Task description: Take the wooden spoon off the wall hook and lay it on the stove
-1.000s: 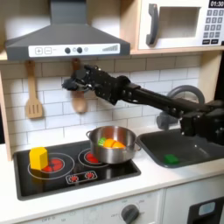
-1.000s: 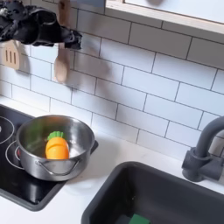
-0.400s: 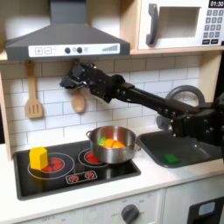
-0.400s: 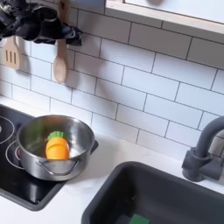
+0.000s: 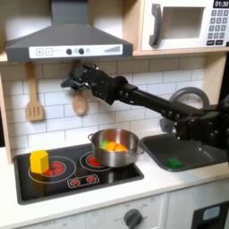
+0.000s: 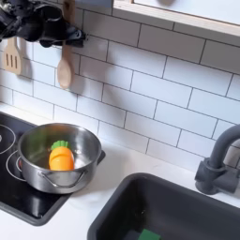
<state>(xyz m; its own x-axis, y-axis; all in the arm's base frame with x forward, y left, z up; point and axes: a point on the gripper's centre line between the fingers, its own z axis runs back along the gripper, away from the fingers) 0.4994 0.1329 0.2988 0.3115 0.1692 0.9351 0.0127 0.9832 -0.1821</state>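
1. We find the spoon [image 5: 80,101] [image 6: 64,68] against the wall tiles, long axis vertical, bowl down, above the stove [image 5: 63,170].
2. The end effector [image 5: 72,79] [image 6: 47,30] sits at the handle's lower half; we cannot tell its jaw state.

The light wooden spoon [image 5: 80,101] hangs bowl-down on the tiles above the black stove [image 5: 63,183].

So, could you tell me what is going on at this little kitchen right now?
The robot arm has reached up to the tiled wall, its gripper at the handle of the wooden spoon, which hangs beside a slotted wooden spatula. Whether the gripper has closed on it is unclear. Below, the stove carries a steel pot and a yellow block.
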